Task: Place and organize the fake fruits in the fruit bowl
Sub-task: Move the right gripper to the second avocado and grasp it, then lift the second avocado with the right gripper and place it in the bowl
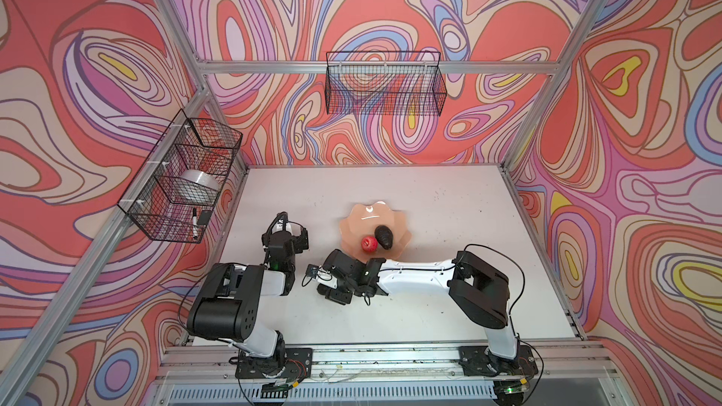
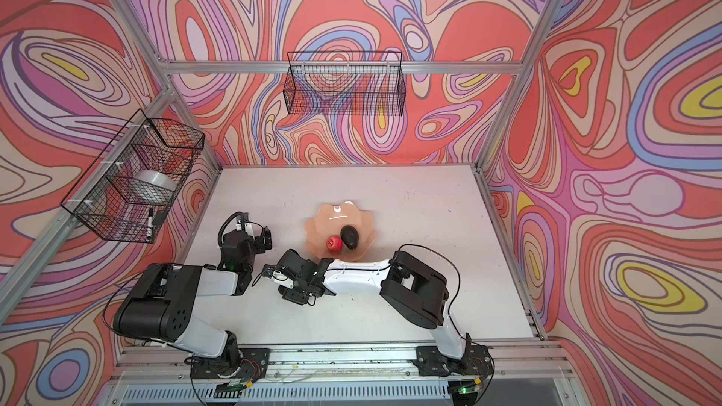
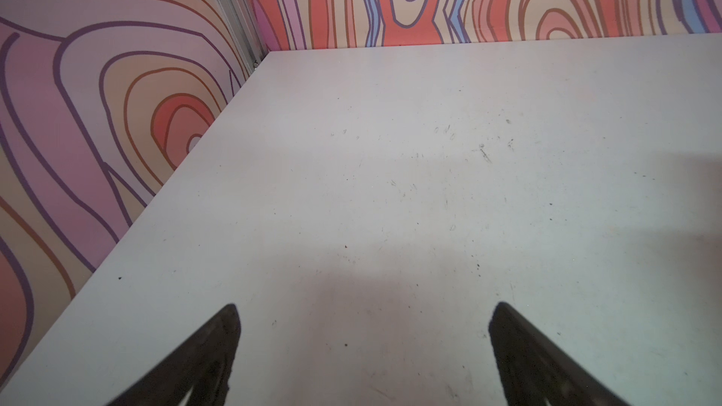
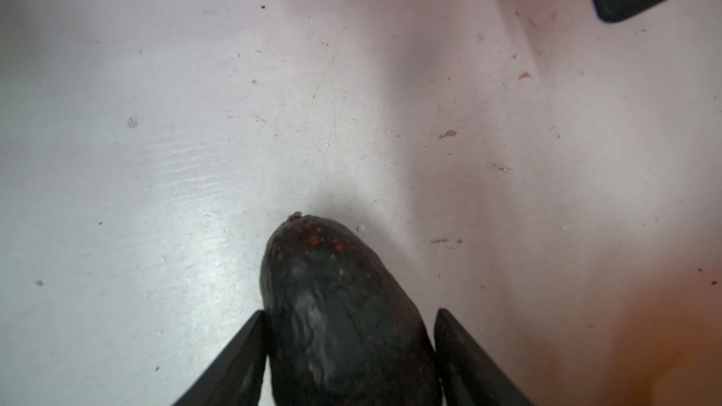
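While the fingers (image 4: pixel 234 365) of the right gripper (image 4: pixel 347 316) press both sides of the avocado (image 4: pixel 324 267) lying on the table (image 4: pixel 195 111) near the bowl (image 1: pixel 363 216), lift straight, then lower gently beside the apple (image 1: pixel 369 244) and other avocado (image 1: pixel 384 237); the left gripper (image 3: pixel 363 306) hangs spread, empty.

No legible text, label, brand or number in any view.

Only a few tiny white marks on the black wrist housing of the left arm (image 1: pixel 279 224), seen in both top views, too small and blurred to read as letters or digits. Nothing readable in either wrist view.
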Available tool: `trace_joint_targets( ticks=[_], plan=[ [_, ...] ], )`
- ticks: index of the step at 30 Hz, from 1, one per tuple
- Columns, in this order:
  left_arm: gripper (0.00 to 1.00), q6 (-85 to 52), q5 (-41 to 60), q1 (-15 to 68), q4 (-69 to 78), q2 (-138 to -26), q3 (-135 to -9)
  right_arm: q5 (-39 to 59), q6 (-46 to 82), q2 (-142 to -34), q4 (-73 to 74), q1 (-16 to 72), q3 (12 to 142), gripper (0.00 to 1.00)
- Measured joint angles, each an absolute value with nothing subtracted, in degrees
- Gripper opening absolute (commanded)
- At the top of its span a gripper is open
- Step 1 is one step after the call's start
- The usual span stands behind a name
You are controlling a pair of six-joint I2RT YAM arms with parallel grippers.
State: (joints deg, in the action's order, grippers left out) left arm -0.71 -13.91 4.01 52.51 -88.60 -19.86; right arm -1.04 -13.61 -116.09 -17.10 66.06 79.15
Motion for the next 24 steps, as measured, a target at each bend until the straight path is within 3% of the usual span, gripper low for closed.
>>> trace_joint_targets(
  ticks=[10,19,24],
  plan=[
    [1.0,-0.7,-13.9,4.0,52.5,-88.6,-19.9,-1.1,-8.8,-113.2,-15.9,65.6,75.2,0.44],
    [1.0,-0.7,-13.9,4.0,52.5,-88.6,-19.8,0.0,-0.3,-101.6,-17.8,62.0,72.3,0.44],
    [1.0,-0.7,-13.9,4.0,52.5,-88.6,-19.9,-0.3,1.3,-95.9,-20.0,55.2,75.4,0.45]
  ],
)
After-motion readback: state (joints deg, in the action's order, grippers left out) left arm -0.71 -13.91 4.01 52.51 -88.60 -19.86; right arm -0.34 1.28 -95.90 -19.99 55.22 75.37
